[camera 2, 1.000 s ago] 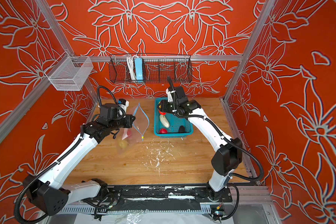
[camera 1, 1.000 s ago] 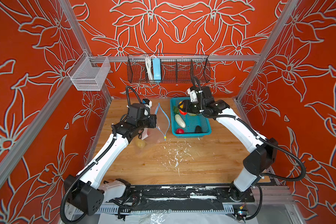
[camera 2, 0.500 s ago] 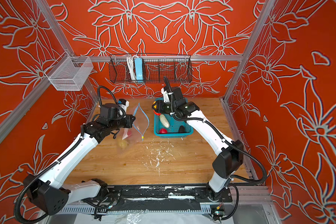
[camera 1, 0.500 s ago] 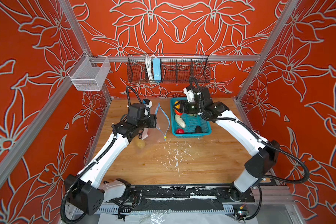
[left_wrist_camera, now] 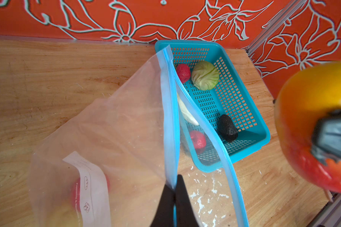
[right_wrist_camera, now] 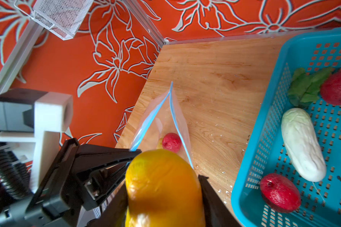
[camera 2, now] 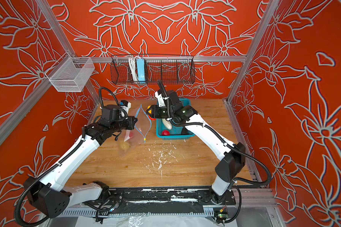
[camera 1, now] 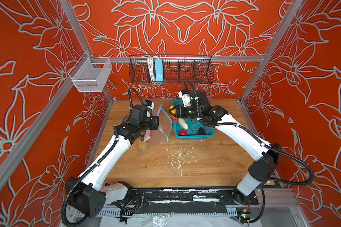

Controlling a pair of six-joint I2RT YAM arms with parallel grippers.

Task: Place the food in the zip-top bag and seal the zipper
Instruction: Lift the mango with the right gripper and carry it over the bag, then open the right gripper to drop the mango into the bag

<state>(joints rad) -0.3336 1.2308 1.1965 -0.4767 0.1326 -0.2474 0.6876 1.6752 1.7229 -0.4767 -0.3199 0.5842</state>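
Blue zipper [left_wrist_camera: 169, 118] agape, edge tight in left claw [left_wrist_camera: 174, 183]; orange fruit [right_wrist_camera: 159, 173] in right claw [right_wrist_camera: 163, 196].

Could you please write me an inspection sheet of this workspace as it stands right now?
Surface: wooden table, worn.
Job's things: zip-top bag with its mouth open, holding a red berry and a yellow potato. The orange-red fruit is in the air beside the mouth. The cabbage, cucumber, black piece, green leaf and two more red berries lie in the teal basket.
Clutter: white flecks mid-table.
Grippers: left gripper shut on the bag's zipper; right gripper shut on the fruit.
Cables: black conduits along both arms; white cord in the wire rack.
Surroundings: orange floral walls; white mesh bin on a rail.
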